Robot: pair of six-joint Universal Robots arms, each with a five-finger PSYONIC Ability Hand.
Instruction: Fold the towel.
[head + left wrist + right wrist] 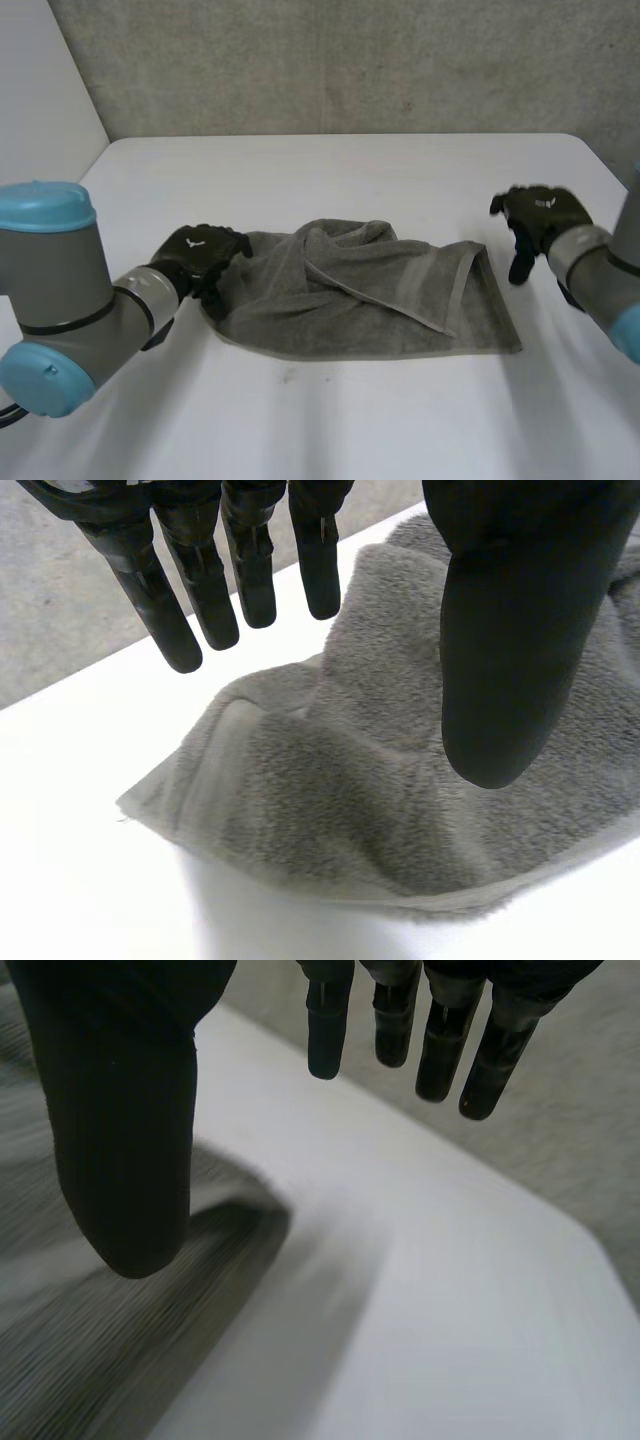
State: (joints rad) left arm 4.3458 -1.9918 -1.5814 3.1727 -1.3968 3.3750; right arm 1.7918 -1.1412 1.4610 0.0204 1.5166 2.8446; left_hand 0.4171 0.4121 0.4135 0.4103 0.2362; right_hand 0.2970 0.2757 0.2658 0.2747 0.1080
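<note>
A grey towel [360, 295] lies rumpled and partly folded over itself on the white table [340, 170], with a hemmed flap running diagonally across it. My left hand [200, 255] hovers at the towel's left end, fingers [240, 575] straight and thumb [510, 650] apart, holding nothing; the towel's corner [300, 790] lies below them. My right hand [535, 222] is just off the towel's right edge, raised above the table, fingers [430, 1030] straight and thumb [120, 1130] spread. The towel's right edge [90, 1320] shows beneath the thumb.
A grey concrete wall [350, 60] stands behind the table. The table's far edge runs below that wall, and bare white surface surrounds the towel on all sides.
</note>
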